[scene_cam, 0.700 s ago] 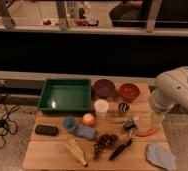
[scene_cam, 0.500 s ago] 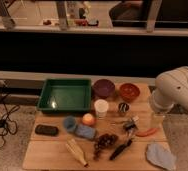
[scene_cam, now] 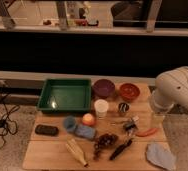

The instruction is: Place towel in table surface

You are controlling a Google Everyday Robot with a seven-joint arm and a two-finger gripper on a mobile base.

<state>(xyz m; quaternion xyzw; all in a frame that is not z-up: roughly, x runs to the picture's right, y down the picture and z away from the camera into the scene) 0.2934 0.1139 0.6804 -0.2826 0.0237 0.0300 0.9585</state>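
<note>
The towel [scene_cam: 161, 155], a pale grey-blue cloth, lies crumpled on the front right corner of the table surface [scene_cam: 49, 155], a light-brown wooden top. Nothing is touching it. My white arm [scene_cam: 179, 90] reaches in from the right, over the table's right edge. Its gripper [scene_cam: 157, 118] hangs at the arm's lower end, above and behind the towel, well apart from it. The gripper is open and holds nothing.
A green tray [scene_cam: 67, 95] stands at the back left, with a purple bowl [scene_cam: 104, 87] and an orange bowl [scene_cam: 129, 91] beside it. A white cup [scene_cam: 101, 107], a blue block [scene_cam: 85, 131], a red pepper [scene_cam: 147, 132] and several small items crowd the middle.
</note>
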